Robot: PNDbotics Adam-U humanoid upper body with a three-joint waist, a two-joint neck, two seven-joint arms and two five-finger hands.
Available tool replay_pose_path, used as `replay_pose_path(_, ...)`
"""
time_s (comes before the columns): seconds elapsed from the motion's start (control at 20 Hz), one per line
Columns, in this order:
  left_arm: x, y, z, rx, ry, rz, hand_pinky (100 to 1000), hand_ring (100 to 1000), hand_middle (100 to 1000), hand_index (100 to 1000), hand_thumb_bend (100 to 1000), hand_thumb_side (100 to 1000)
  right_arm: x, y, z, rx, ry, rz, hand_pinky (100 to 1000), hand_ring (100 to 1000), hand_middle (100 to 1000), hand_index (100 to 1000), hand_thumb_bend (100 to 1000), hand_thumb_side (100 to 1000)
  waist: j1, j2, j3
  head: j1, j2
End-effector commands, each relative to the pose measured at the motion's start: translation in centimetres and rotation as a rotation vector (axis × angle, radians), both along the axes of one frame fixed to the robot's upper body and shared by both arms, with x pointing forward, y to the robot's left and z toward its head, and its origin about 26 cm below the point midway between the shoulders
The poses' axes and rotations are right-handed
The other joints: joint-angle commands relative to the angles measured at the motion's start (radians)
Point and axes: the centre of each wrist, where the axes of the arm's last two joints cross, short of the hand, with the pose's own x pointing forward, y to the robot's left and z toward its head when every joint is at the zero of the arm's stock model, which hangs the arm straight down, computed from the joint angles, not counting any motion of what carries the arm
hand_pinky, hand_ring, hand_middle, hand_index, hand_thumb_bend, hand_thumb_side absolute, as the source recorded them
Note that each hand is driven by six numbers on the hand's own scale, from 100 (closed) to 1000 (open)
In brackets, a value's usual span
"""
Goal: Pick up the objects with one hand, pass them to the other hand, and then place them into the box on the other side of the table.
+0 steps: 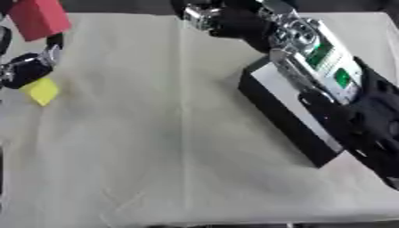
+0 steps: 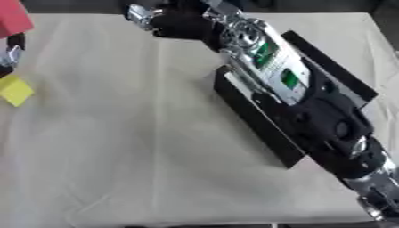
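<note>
At the far left edge of the cloth-covered desk, a red block is seen at the top corner, and the left robot hand is holding it above the desk, with a yellow block lying on the cloth below. To the right, a black box with a pale interior is set askew on the desk. The right arm is extended over the box toward the far edge, where the right robot hand is located, its finger state not being discernible.
</note>
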Motion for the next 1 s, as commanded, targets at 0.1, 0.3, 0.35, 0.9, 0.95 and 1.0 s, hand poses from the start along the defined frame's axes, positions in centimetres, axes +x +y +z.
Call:
replay_pose_path(0.1, -0.1, -1.1, 0.2, 0.038, -0.096, -0.002, 756, 603, 531, 529, 152, 100, -0.9, 0.8, 1.2, -0.045, 0.007, 0.003, 992, 1000, 1000, 1000, 220, 379, 0.0, -0.022, 0.003, -0.009, -0.011)
replay_pose_path(0.3, 0.3, -2.0, -0.9, 0.071, -0.139, 0.005, 758, 605, 532, 530, 172, 100, -2.0, 1.5, 1.7, -0.081, 0.045, 0.047, 994, 1000, 1000, 1000, 230, 388, -0.002, -0.018, 0.005, -0.017, -0.037)
replay_pose_path(0.35, 0.4, -2.2, -1.2, 0.08, -0.149, 0.005, 760, 606, 533, 531, 183, 100, -2.1, 1.7, 1.7, -0.086, 0.052, 0.059, 995, 1000, 1000, 1000, 235, 391, -0.002, -0.017, 0.005, -0.019, -0.04)
replay_pose_path(0.9, 1.1, -4.8, -3.4, 0.163, -0.244, 0.009, 756, 603, 528, 532, 223, 100, -2.2, 3.4, 1.5, -0.125, 0.122, 0.15, 999, 1000, 1000, 1000, 223, 433, -0.008, -0.008, 0.009, -0.031, -0.051)
replay_pose_path(0.95, 1.1, -5.0, -3.5, 0.166, -0.254, 0.011, 752, 602, 526, 532, 222, 100, -2.1, 3.5, 1.4, -0.129, 0.126, 0.149, 999, 1000, 1000, 1000, 224, 435, -0.009, -0.008, 0.01, -0.033, -0.05)
replay_pose_path(1.0, 1.1, -5.2, -3.6, 0.167, -0.264, 0.009, 751, 601, 526, 532, 221, 100, -1.9, 3.7, 1.3, -0.135, 0.129, 0.146, 999, 1000, 1000, 1000, 224, 437, -0.009, -0.007, 0.012, -0.035, -0.05)
